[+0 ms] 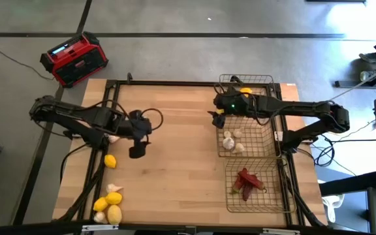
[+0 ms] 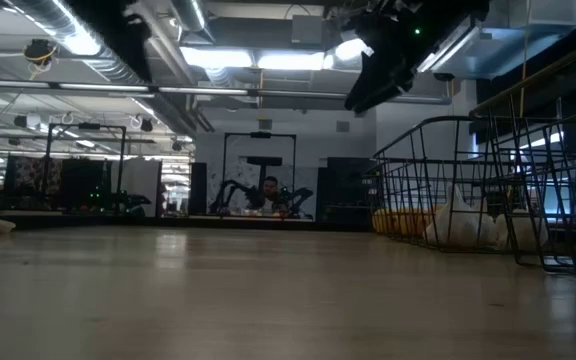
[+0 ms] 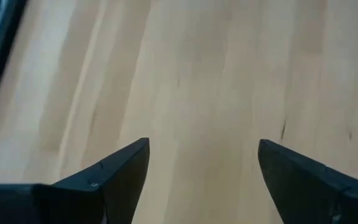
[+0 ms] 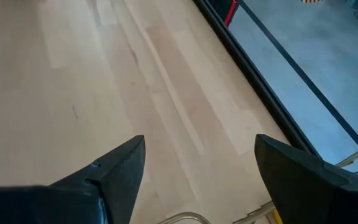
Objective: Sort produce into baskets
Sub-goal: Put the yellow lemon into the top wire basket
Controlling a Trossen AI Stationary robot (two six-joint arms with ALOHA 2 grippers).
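Three wire baskets stand in a row at the table's right. The far one holds a lemon, the middle one garlic bulbs, and the near one red chili peppers. My right gripper hangs open and empty above the left rim of the baskets; its wrist view shows bare table. My left gripper is open and empty over the table's left middle. Loose on the table lie a lemon, a garlic bulb and a small pile of lemons and garlic.
A red-and-black radio stands on the floor beyond the table's far left corner. Black frame rails run along the table's edges. Bare wood lies between the two grippers. In the low view the baskets stand at the right.
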